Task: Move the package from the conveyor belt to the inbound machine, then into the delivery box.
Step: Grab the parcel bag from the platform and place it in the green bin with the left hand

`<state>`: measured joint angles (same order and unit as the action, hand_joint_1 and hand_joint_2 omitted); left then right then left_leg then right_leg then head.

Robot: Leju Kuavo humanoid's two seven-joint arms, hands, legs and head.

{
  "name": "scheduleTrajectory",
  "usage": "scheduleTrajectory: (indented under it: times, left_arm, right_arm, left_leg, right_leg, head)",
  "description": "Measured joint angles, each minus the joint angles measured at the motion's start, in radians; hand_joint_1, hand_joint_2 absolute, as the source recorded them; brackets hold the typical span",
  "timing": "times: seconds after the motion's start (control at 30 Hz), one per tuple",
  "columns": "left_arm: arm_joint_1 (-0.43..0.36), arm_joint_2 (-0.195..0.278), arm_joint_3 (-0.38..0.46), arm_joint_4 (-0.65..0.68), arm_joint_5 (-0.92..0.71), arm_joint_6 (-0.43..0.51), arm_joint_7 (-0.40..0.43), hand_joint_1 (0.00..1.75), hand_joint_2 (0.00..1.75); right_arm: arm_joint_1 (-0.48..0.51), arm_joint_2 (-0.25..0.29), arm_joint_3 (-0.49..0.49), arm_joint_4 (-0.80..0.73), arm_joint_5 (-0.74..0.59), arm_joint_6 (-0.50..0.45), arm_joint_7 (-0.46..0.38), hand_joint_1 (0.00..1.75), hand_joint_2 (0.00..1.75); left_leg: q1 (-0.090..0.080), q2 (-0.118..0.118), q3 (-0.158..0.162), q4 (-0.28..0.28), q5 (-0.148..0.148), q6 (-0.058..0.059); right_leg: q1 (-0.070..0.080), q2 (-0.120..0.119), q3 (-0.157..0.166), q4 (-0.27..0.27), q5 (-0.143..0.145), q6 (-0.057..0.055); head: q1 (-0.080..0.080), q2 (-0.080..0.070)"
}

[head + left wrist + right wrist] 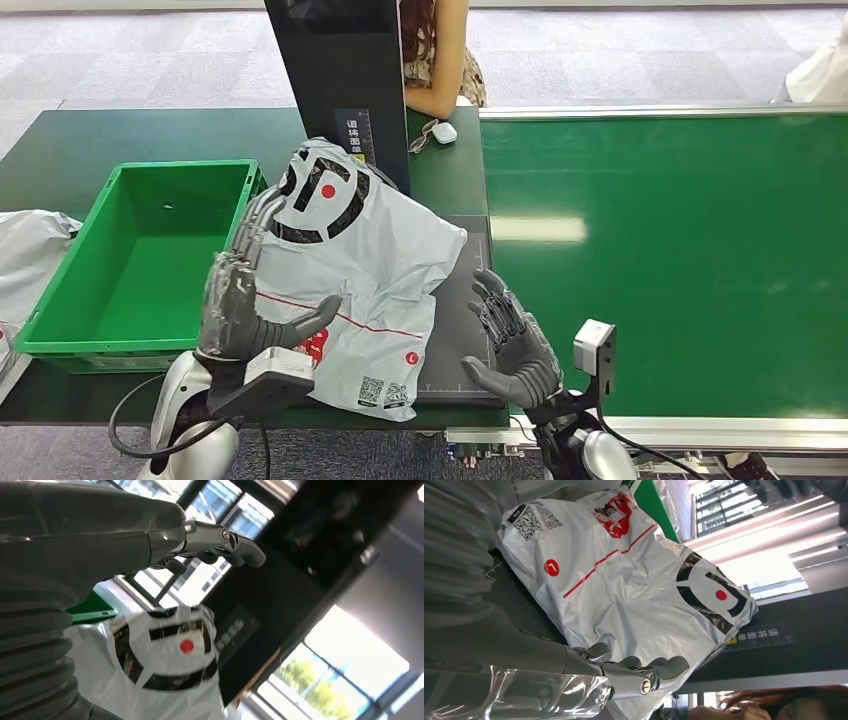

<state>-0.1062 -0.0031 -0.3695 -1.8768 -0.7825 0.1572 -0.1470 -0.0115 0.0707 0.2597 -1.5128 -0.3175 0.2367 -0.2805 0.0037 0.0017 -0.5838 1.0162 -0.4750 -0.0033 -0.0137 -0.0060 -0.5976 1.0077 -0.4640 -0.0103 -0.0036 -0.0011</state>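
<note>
- Head view had my left hand (235, 305) raised in the air above the near left side of the package (355, 270), open, fingers stretched up; it was not touching the bag.
- Just beyond those fingers, the package, a crinkled white mailer with a black ring mark and red dot, lay on the inbound machine's dark platform (455, 330), its near corner hanging over the table edge.
- My right hand (510, 340) stood on the other side of the bag, fingers spread, palm facing it, apart from it and holding nothing.
- Left of my left hand sat the green delivery box (60, 300), just beside the package.
- Past the package rose the machine's black upright post (340, 70), with a person's arm (435, 60) behind it.
- Right of my right hand ran the green conveyor belt (690, 260).
</note>
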Motion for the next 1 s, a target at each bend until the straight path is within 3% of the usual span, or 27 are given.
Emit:
scheduleTrajectory:
  times: [0.2, 0.37, 0.67, 1.0]
  left_arm:
    - [-0.178, 0.037, -0.096, 0.227, -0.075, -0.229, 0.03, 0.0, 1.75]
    - [-0.295, 0.053, -0.203, 0.462, -0.078, -0.328, 0.017, 0.0, 1.75]
    - [-0.448, 0.084, -0.439, 0.817, -0.011, -0.366, -0.044, 0.0, 1.75]
    - [-0.523, 0.094, -0.555, 0.909, 0.033, -0.338, -0.052, 0.0, 1.75]
  right_arm:
    - [0.003, 0.017, -0.045, -0.027, -0.034, 0.011, 0.002, 0.0, 1.75]
    - [0.026, 0.035, -0.07, -0.075, -0.071, 0.008, 0.014, 0.0, 1.75]
    - [0.071, 0.044, -0.082, -0.166, -0.116, -0.01, 0.014, 0.0, 1.75]
    - [0.089, 0.052, -0.084, -0.198, -0.144, -0.027, 0.016, 0.0, 1.75]
  left_leg:
    - [0.0, -0.001, 0.0, 0.0, 0.001, 0.001]
    - [0.0, 0.0, 0.0, 0.0, 0.001, 0.001]
    - [0.0, -0.001, 0.001, 0.0, 0.0, 0.001]
    - [0.0, -0.001, 0.016, -0.001, -0.002, 0.002]
  right_leg:
    - [0.0, -0.001, 0.0, 0.0, 0.001, 0.0]
    - [0.0, 0.0, 0.0, 0.0, 0.001, 0.001]
    - [0.0, -0.001, 0.003, 0.0, 0.0, 0.001]
    - [0.0, -0.001, 0.019, -0.001, -0.002, 0.002]
  head:
    - [0.0, 0.0]
    - [0.0, 0.0]
    - [0.0, 0.0]
    - [0.0, 0.0]
